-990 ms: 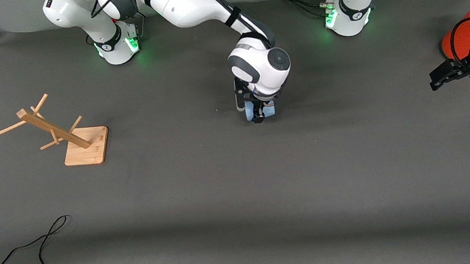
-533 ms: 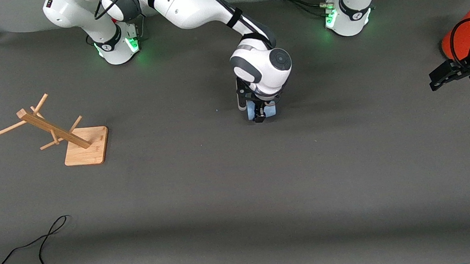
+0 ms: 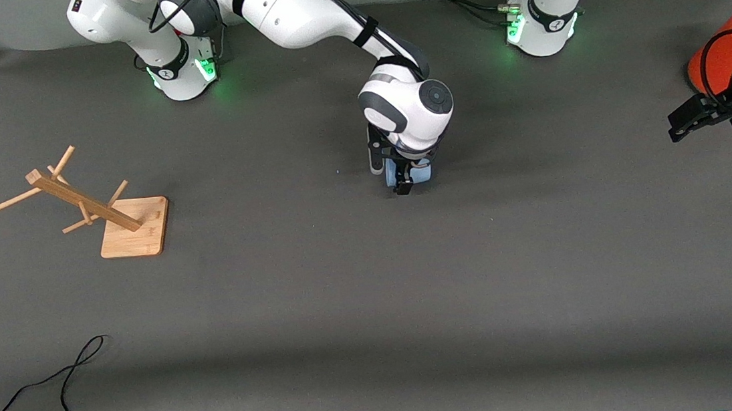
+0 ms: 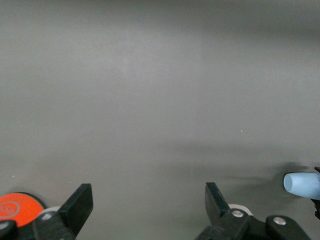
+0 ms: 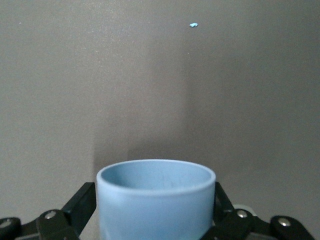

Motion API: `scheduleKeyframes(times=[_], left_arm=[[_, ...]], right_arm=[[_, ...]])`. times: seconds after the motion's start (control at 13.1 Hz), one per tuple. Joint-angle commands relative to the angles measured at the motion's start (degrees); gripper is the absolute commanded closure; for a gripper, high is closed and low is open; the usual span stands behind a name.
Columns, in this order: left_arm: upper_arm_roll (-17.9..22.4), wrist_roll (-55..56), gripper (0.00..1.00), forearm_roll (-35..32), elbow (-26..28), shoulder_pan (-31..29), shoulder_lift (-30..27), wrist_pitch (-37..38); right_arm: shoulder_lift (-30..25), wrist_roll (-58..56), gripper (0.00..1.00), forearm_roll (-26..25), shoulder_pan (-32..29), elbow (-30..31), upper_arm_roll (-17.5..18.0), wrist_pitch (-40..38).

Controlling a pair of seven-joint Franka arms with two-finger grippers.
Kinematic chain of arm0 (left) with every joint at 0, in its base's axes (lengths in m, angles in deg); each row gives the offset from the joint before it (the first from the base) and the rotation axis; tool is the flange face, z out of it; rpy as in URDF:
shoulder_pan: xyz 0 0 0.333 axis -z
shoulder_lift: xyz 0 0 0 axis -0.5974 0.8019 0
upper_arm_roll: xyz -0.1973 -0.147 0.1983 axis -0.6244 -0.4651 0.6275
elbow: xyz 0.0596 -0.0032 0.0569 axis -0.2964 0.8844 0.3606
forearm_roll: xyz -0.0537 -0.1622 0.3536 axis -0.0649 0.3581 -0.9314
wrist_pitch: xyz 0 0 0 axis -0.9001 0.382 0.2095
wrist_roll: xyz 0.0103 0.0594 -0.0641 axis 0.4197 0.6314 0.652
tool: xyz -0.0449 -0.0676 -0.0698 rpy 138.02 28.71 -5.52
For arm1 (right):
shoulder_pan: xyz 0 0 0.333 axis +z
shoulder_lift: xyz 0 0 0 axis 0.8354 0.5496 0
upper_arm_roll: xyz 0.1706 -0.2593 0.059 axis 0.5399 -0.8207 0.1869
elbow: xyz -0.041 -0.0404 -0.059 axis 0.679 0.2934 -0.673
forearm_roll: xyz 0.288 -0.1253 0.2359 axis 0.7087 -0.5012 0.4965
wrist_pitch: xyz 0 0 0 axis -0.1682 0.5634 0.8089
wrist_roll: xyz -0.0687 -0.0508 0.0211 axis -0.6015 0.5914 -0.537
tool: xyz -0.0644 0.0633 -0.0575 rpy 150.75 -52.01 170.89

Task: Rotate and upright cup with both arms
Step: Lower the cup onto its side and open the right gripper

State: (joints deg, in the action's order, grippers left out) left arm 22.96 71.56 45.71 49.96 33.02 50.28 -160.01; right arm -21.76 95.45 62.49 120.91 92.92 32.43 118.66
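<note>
**Cup between open fingers at mid-table, wide room on every side**

Nearest the front camera, the grey table [image 3: 379,338] lies bare apart from a thin black cable [image 3: 65,395] curling along its edge toward the right arm's end, well apart from the cup and much nearer to the camera than it. Farther from the camera than the cable, and about level with the cup, stands the wooden rack [image 3: 97,208], well apart from the cup toward the right arm's end. A broad stretch of open mat runs between the cup and the table's near edge, and open mat also lies between the cup and both arm bases.

The cup [image 3: 418,171] is a small pale-blue tumbler, matte and without a handle. In the right wrist view the cup [image 5: 156,200] shows its round open rim and smooth inner wall, facing toward the wrist camera.

The right gripper [image 3: 405,176] is open around the cup, one black finger to each side of its wall, over the middle of the table. The left gripper [image 3: 690,117] waits toward the left arm's end, well apart from the cup and just beside the orange cylinder [image 3: 724,57]; its fingers [image 4: 77,205] stand wide apart and hold nothing.
</note>
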Motion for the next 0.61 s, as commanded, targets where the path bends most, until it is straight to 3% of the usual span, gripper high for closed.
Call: scheduleKeyframes(times=[0.0,0.3,0.53], left_arm=[[-0.02,-0.87,0.0,0.02,-0.64,-0.11,0.06,1.21],[-0.02,-0.87,0.0,0.02,-0.64,-0.11,0.06,1.21],[-0.02,-0.87,0.0,0.02,-0.64,-0.11,0.06,1.21]], right_arm=[[-2.43,1.08,0.0,-0.2,0.35,-1.41,-0.44,-1.57],[-11.04,0.03,0.0,0.5,-0.44,-1.58,-0.35,-11.57],[-19.03,-12.32,0.0,0.59,-2.45,-1.23,-1.06,-20.96]])
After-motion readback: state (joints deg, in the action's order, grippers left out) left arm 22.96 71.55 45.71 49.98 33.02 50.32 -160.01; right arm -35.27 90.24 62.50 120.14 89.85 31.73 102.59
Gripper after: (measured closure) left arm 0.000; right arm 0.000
